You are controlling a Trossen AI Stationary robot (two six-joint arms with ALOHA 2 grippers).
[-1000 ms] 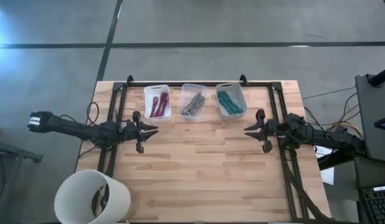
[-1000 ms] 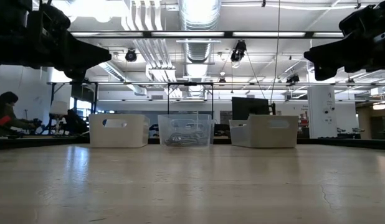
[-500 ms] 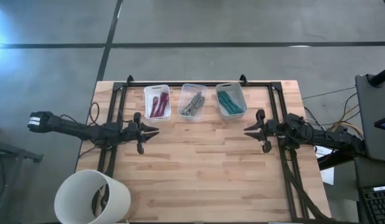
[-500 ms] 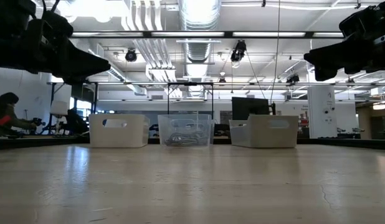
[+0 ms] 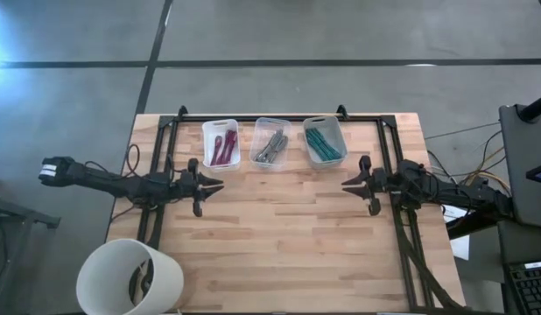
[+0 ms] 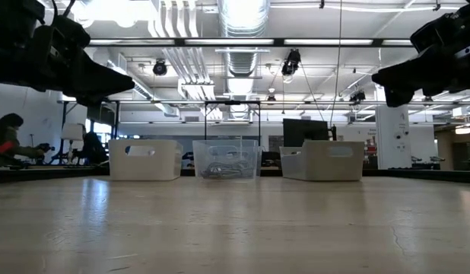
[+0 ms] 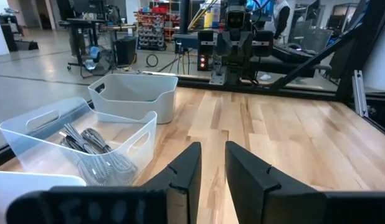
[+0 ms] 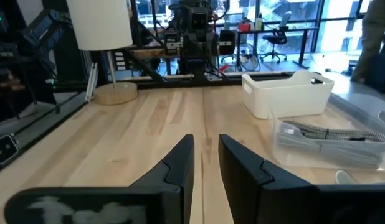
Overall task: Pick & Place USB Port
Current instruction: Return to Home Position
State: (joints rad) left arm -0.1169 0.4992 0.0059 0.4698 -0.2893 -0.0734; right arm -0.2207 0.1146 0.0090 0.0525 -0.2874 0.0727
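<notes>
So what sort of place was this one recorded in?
Probably a robotics lab or open workshop: exposed ceiling ducts overhead, a concrete floor around the wooden table, and a monitor and an office chair beyond it.

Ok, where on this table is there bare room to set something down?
Free: the wide wooden tabletop between the left gripper and the right gripper, on to the near edge. Crowded: the far edge, where the white plastic bin, clear plastic bin and grey plastic bin sit side by side with slim gaps.
</notes>
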